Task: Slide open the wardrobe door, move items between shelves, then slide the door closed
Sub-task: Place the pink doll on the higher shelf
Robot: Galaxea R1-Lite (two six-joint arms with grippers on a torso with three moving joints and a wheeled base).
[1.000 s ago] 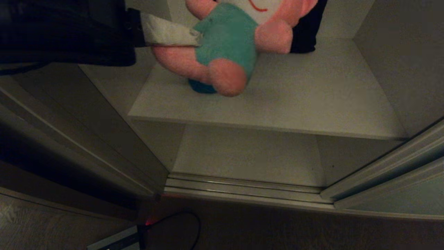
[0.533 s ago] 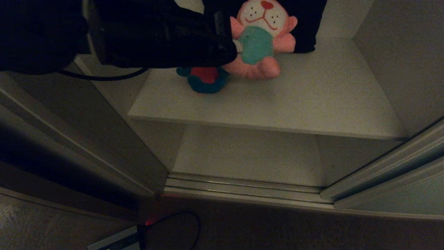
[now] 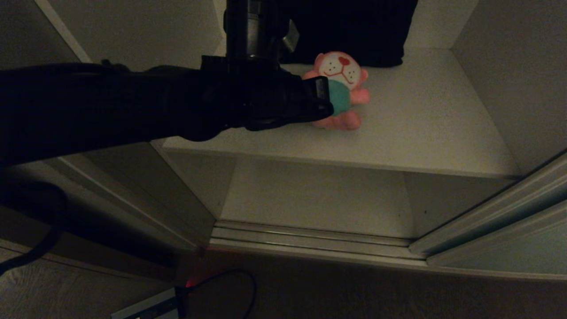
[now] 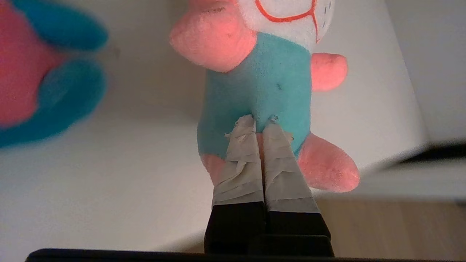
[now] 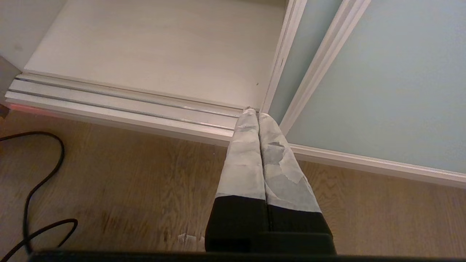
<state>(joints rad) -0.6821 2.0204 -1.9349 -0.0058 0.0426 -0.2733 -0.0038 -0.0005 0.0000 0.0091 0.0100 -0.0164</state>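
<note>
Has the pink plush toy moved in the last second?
Yes. The pink plush toy, pinched in the left claw, has gone from near the head camera down toward the upper shelf, before the dark folded cloth.

Soft, napped plush on the pink toy (image 4: 269, 83), teal shirt included; same fuzzy pile on the teal bear (image 4: 47, 94). Frayed, wrinkled pale tape around the left gripper (image 4: 260, 122) and the right gripper (image 5: 253, 111). Smooth matt off-white board for the shelf (image 3: 421, 133). Matt panel on the sliding wardrobe door (image 5: 393, 80). Grained wood floor (image 5: 145, 182).
</note>
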